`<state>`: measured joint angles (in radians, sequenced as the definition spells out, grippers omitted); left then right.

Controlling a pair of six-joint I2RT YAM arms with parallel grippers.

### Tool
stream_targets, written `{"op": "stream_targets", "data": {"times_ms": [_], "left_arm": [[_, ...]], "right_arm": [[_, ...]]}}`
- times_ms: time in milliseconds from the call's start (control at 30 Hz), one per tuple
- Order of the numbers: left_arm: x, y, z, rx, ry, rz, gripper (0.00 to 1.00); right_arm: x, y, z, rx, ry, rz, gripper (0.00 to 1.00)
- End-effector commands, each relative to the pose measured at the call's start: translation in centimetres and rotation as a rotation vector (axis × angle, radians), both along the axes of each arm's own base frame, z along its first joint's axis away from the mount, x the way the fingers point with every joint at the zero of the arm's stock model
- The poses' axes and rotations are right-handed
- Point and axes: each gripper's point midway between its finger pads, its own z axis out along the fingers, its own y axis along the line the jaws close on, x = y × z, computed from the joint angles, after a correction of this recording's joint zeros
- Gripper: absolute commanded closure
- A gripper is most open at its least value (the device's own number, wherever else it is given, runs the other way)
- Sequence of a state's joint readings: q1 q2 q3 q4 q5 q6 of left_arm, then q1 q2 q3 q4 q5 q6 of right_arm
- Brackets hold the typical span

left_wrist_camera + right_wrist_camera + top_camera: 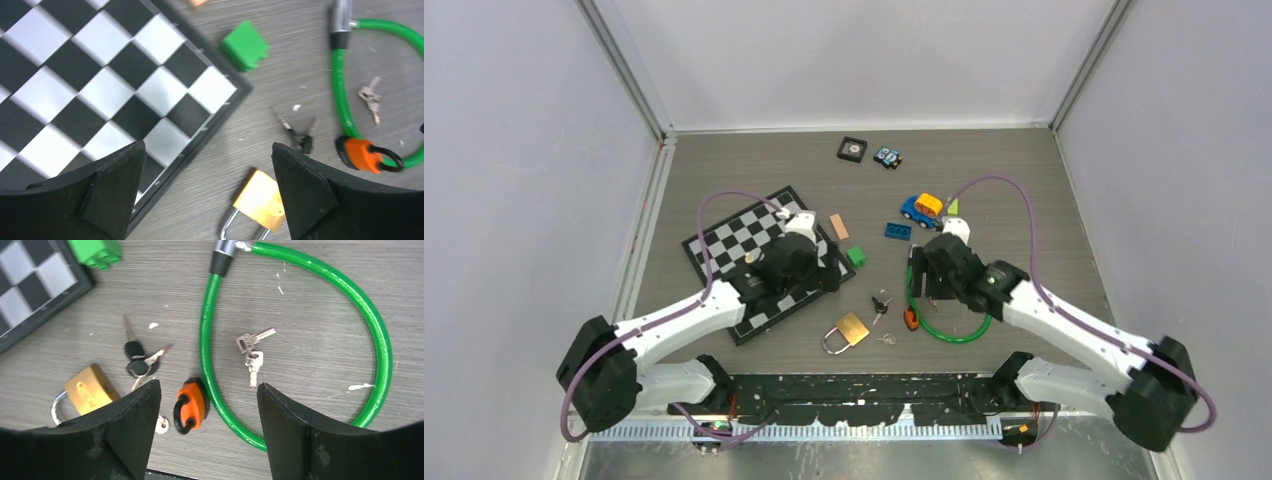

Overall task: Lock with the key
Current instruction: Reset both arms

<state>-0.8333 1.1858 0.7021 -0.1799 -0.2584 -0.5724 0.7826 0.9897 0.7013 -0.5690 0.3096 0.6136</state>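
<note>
keys: black-headed keys [136,360] lie just left of right gripper [209,386], the nearer arm
jaws: right apart, empty; left gripper [207,146] apart, empty

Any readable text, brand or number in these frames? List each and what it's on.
No text can be read in any view.
brass padlock: faint stamped marking on the body, too blurred to read.
silver keys: too small to tell whether anything is stamped on them.
</note>
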Motion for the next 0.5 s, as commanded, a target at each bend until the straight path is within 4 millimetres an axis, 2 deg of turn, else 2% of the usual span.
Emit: {"op": "stream_targets", "data": {"times_ms": [0,100,200,333,467], "left_arm": [[-1.4,5.3,-1.5,0.084,0.156,0.149,0.00],[-1.7,6.9,-0.8,0.065,0.164,0.210,0.00],[-2.4,8.5,0.1,0.084,0.148,0.252,0.00],[-3.5,10.9,0.1,0.144,0.149,0.307,0.00],[-4.0,14.0,-0.2,0.236,0.121,0.399,0.00]], "right_arm": [[0.1,-0.2,-1.3,-0.042,0.221,-0.019,0.24],[1.5,-0.1,-0.5,0.025,0.248,-0.058,0.24],[2.9,-1.3,1.1,0.128,0.225,-0.150,0.23],[3.4,-4.1,1.6,0.220,0.222,-0.280,0.23],[3.9,-8.7,2.0,0.150,0.099,-0.479,0.23]]}}
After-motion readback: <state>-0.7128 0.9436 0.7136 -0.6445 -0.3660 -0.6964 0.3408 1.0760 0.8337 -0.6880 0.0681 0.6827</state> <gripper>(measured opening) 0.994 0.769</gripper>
